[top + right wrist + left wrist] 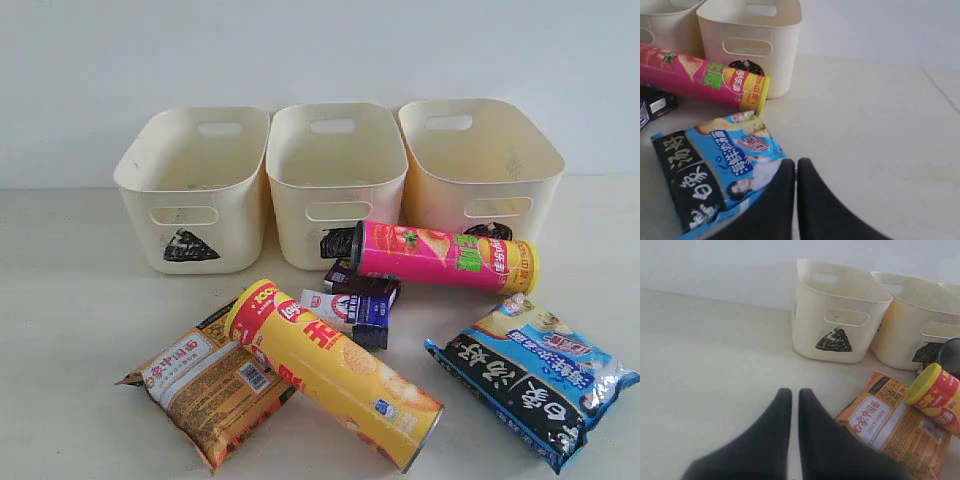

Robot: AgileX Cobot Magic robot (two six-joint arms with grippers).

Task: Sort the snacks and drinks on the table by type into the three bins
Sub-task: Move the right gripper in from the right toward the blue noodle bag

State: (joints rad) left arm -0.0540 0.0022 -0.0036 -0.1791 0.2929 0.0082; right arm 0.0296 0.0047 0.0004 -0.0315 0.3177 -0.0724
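Three cream bins stand in a row at the back: triangle bin, middle bin, right bin. A pink chip tube lies in front of them, a yellow chip tube nearer the front. Small dark blue and white packets sit between the tubes. An orange-brown noodle packet lies front left, a blue-black noodle packet front right. My left gripper is shut and empty, beside the orange packet. My right gripper is shut and empty, in the air short of the blue packet. Neither arm shows in the exterior view.
The pale table runs back to a white wall. Bare table lies left of the triangle bin and to the right of the right bin.
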